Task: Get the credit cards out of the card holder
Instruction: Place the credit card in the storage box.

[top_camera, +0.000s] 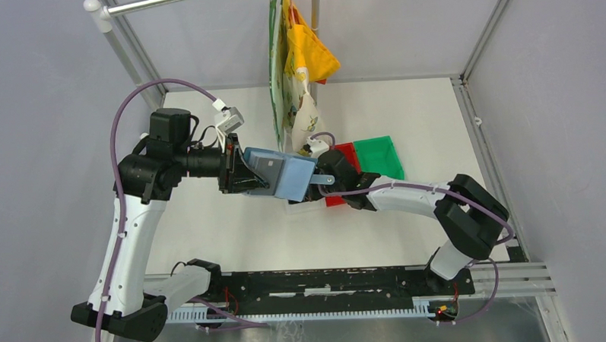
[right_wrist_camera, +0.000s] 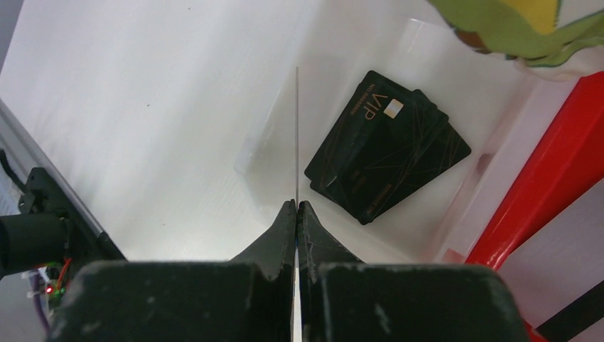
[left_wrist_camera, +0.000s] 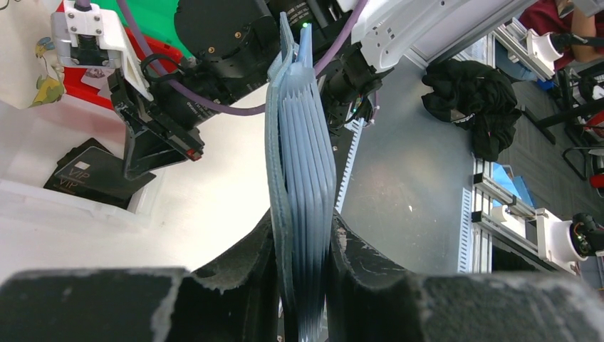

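Well above the tabletop [top_camera: 211, 235], the left gripper [left_wrist_camera: 303, 242] clamps partly closed around the teal card holder [left_wrist_camera: 299, 142], and just right the right gripper [right_wrist_camera: 297, 206] pinches a thin card [right_wrist_camera: 297, 128] tightly over black credit cards [right_wrist_camera: 388, 146] lying in a clear bin [right_wrist_camera: 491, 167].

Teal-blue card holder [top_camera: 287, 176] held aloft; black credit cards [right_wrist_camera: 388, 153] lie overlapping, flat.

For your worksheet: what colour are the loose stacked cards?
Black cards with gold markings; best in right wrist view.

White table [top_camera: 234, 234] carries a red bin [top_camera: 349, 151] and green bin [top_camera: 381, 158].
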Tool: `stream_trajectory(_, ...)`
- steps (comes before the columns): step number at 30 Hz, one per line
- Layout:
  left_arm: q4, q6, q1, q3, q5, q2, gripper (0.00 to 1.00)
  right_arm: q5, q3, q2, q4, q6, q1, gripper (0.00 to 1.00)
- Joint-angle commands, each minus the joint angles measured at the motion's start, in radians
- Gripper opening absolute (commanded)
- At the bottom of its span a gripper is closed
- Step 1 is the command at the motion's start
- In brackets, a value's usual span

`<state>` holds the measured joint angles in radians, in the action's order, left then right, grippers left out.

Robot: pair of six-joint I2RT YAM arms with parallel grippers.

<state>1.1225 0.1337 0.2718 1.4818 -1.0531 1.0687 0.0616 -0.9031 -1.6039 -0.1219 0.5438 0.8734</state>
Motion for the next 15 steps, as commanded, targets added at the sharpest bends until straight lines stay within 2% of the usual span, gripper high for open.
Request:
stream_trajectory(1, -0.024, 0.053, 0.003, 0.004, -0.064, -0.010, 0.02, -0.055, -0.023, -0.031, -0.093, -0.027, 0.004, 0.00)
stream_trajectory(6, -0.027, 0.045, 0.005, 0.001, -0.083, -0.009, 0.02, -0.055, -0.025, -0.060, -0.093, -0.037, 0.003, 0.01)
stream_trajectory(12, -0.027, 0.038, 0.004, 0.006, -0.103, -0.006, 0.02, -0.089, 0.032, 0.023, -0.127, -0.041, 0.004, 0.27)
stream_trajectory(15, -0.031, 0.034, 0.004, 0.008, -0.114, -0.007, 0.02, -0.101, 0.039, 0.072, -0.118, -0.050, 0.003, 0.38)
